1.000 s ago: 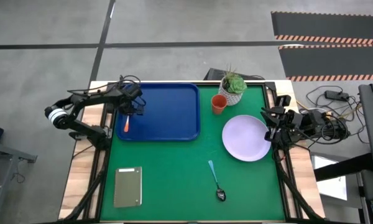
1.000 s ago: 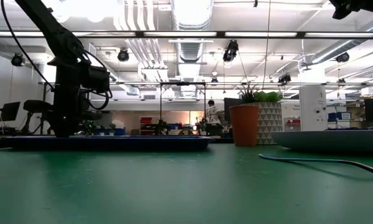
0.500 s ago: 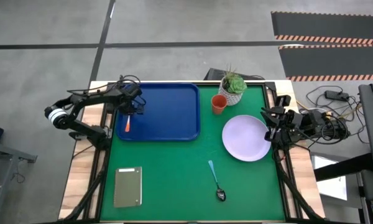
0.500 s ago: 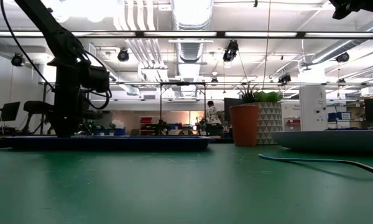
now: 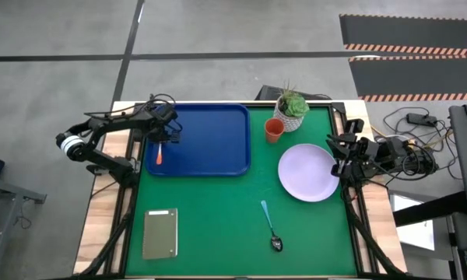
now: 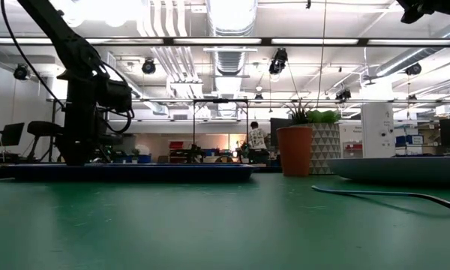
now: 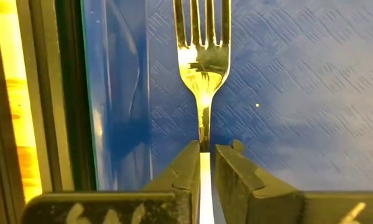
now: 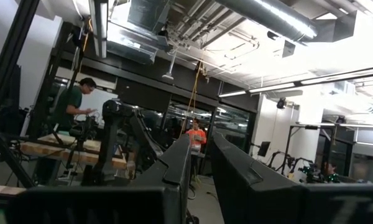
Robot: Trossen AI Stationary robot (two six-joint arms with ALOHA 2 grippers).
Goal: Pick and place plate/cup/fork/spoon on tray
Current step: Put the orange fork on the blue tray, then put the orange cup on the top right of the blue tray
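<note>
The green table (image 5: pixel 218 218) is carrying everything, and the blue tray (image 5: pixel 210 140) is lying flat at its far left part. The left gripper (image 5: pixel 165 137) is reaching over the tray's left edge, and its fingers (image 7: pixel 189 171) are just opening around the neck of the fork (image 7: pixel 203 56), with only the thin stem between them. The fork is lying on the tray floor just beside the left rim, its silver tines pointing away from the wrist camera and its orange-red handle (image 5: pixel 159 155) showing past the gripper from above.

The lavender plate (image 5: pixel 307 172) is sitting on the table right of the tray, well apart from it. The right gripper (image 5: pixel 336 154) is waiting at the plate's right edge, raised and facing the room; its fingers (image 8: pixel 177 168) are standing a narrow gap apart with nothing between them.

A grey-green slab (image 5: pixel 159 232) is lying near the table's front left corner. A white pot with a green plant (image 5: pixel 292 107) is standing at the far edge, and the orange-red cup (image 5: pixel 274 129) is standing upright just beside it, between the tray and the plate. The spoon (image 5: pixel 270 226) is lying on the bare table in front of the plate, its blue handle pointing toward the tray's front right corner.
</note>
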